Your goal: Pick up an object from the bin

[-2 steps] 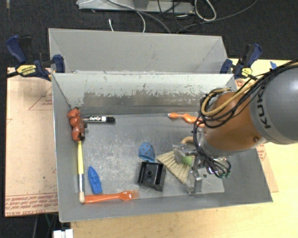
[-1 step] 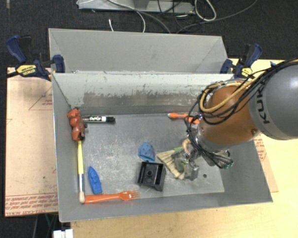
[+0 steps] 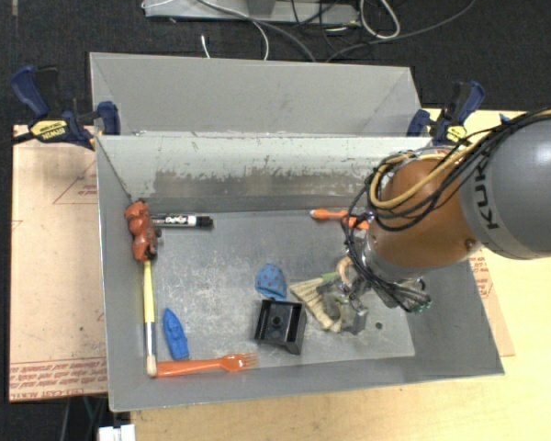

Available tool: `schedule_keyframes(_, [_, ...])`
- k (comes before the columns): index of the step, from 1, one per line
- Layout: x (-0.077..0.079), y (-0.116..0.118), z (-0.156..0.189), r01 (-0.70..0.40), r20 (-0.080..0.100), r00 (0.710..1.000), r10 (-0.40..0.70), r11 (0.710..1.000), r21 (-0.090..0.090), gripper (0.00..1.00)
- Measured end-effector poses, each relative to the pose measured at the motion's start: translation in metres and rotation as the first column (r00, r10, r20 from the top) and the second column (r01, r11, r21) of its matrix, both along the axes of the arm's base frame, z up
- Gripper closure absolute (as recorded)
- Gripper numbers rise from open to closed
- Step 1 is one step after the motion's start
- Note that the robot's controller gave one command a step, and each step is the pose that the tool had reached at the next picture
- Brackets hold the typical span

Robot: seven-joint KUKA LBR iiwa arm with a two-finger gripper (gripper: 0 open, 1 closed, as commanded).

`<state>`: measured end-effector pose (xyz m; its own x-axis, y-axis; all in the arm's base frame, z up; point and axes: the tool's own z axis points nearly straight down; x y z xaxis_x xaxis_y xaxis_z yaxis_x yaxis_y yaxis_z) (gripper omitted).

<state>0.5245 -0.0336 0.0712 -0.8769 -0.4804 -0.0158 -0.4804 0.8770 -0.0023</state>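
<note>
My gripper [image 3: 352, 316] hangs low in the right half of the bin, under the arm's orange cover. It is right over the right end of a tan, wedge-shaped thing [image 3: 310, 295] that lies flat on the bin floor. A black block [image 3: 280, 324] sits just left of the gripper, touching the tan thing's lower edge. A small blue crumpled piece [image 3: 272, 280] lies above the block.
An orange fork [image 3: 202, 367] lies along the front wall, with a blue figure [image 3: 174, 334] and a yellow stick [image 3: 149, 312] at the left. A brown figure [image 3: 140, 230] and a black marker [image 3: 180, 220] rest at the back left. An orange-handled thing [image 3: 327, 214] lies at the back.
</note>
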Motion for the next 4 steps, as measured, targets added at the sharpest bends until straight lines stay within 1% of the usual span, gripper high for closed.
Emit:
schedule_keyframes(1, [-0.003,0.001,0.035,0.001,-0.01,1.0,-0.001,1.0,0.002,1.0])
schedule_keyframes(2, [0.0,0.001,0.074,0.002,0.0,1.0,-0.002,1.0,0.001,1.0])
schedule_keyframes(3, [0.0,0.001,0.08,0.003,0.001,1.0,-0.003,1.0,0.001,1.0])
schedule_keyframes(4, [-0.001,0.002,0.098,0.004,-0.002,1.0,-0.004,1.0,0.002,1.0])
